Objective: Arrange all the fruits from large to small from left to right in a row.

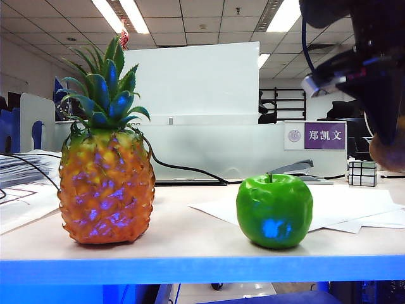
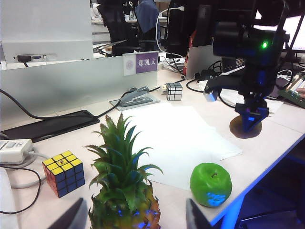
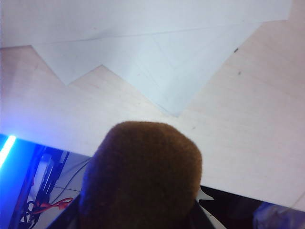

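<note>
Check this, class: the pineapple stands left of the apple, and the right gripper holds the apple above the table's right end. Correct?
Not quite. The right gripper holds the brown kiwi, as the right wrist view shows. The apple sits on the table, right of the pineapple.

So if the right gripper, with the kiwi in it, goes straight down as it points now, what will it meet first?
Probably the bare table right of the green apple. The right gripper holds the kiwi above it; the paper looks just beside.

Bright ceiling lamps (image 1: 120,14) light the scene evenly, blue-purple glare sits on the pineapple (image 1: 106,190) and apple (image 1: 274,210), the kiwi (image 3: 140,176) is blurred, and a blue glow overexposes the tabletop's (image 1: 190,237) front edge.
</note>
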Robot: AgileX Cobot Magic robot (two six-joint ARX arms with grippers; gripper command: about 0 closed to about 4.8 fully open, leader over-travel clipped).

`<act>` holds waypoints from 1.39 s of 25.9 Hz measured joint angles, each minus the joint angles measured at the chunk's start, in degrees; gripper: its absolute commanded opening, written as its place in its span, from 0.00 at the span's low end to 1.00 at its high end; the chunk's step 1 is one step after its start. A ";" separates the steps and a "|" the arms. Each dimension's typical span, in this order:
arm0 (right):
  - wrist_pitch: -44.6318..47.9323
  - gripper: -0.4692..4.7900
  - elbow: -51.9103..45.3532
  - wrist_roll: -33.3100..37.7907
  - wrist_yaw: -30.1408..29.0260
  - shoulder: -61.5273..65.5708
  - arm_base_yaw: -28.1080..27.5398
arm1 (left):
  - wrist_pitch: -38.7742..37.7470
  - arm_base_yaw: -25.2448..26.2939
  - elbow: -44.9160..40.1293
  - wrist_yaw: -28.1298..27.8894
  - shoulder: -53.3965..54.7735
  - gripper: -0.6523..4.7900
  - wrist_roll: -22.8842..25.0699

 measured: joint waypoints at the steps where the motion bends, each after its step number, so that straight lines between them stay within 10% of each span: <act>1: 0.66 0.08 -0.68 -0.02 -0.11 0.00 -0.02 | 0.00 0.00 0.00 0.00 0.00 0.62 0.02; 36: 13.99 0.09 -14.32 -1.90 -2.67 0.00 -4.24 | -0.20 0.00 0.00 0.00 0.00 0.62 0.00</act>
